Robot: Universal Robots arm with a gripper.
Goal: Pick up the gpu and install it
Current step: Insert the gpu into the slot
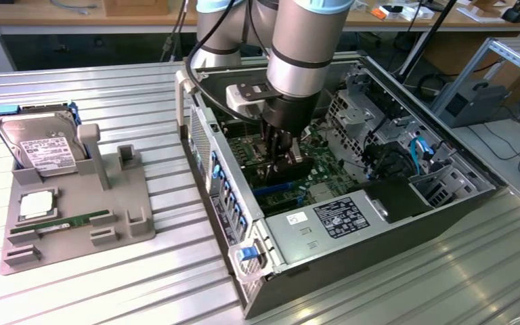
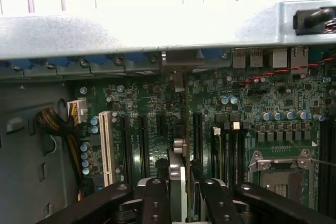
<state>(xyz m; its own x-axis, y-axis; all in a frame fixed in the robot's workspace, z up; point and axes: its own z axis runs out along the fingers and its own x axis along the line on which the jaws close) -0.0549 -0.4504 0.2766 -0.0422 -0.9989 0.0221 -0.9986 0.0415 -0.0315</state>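
Observation:
The gpu [image 1: 289, 170] is a thin dark card standing on edge inside the open computer case [image 1: 242, 223], low over the green motherboard [image 1: 323, 169]. My gripper [image 1: 283, 157] reaches straight down into the case and is shut on the card's upper edge. In the wrist view the gpu [image 2: 178, 174] is seen edge-on between my two black fingers [image 2: 156, 198], running over the dark slots towards the case's rear wall. Its metal bracket end [image 2: 181, 61] lies against the rear slot openings. My gripper [image 2: 181, 190] sits centred over the card. Whether the card's connector sits in a slot is hidden.
A white slot [image 2: 107, 145] and yellow cables [image 2: 58, 124] lie on one side of the card, the processor socket [image 2: 281, 174] on the other. A silver power supply [image 1: 332, 217] fills the case's near end. On the exterior view's left a grey holder [image 1: 79, 223] carries a hard drive [image 1: 38, 145] and a green memory stick [image 1: 61, 222].

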